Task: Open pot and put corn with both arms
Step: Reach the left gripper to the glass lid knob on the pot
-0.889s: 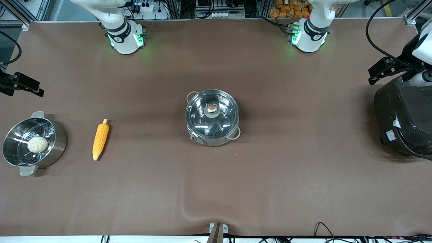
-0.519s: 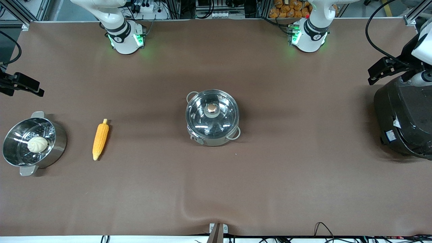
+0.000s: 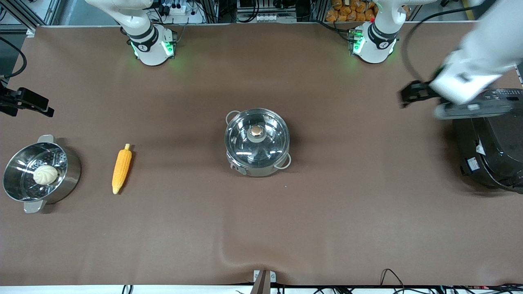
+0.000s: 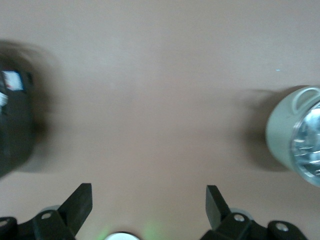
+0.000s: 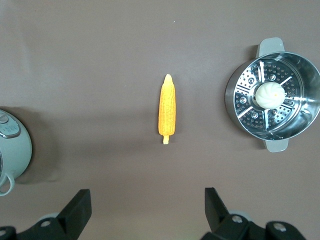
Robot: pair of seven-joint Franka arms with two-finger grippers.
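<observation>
Your left gripper [image 3: 408, 96] has just swung in from the counter's edge toward the pot [image 3: 257, 141], fingers spread, lid still on in the middle, while the right gripper [image 5: 147, 210] waits spread above the corn [image 3: 121, 168] near the other edge.

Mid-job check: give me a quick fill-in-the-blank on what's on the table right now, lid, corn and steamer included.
1. The pot at mid-table has its glass ____ on it.
2. The corn lies on the table between the pot and the ____ pot toward the right arm's end.
3. Inside that perforated insert sits a pale ____.
4. The left gripper and the right gripper are both ____ and hold nothing.

Missing words: lid; steamer; bun; open
</observation>
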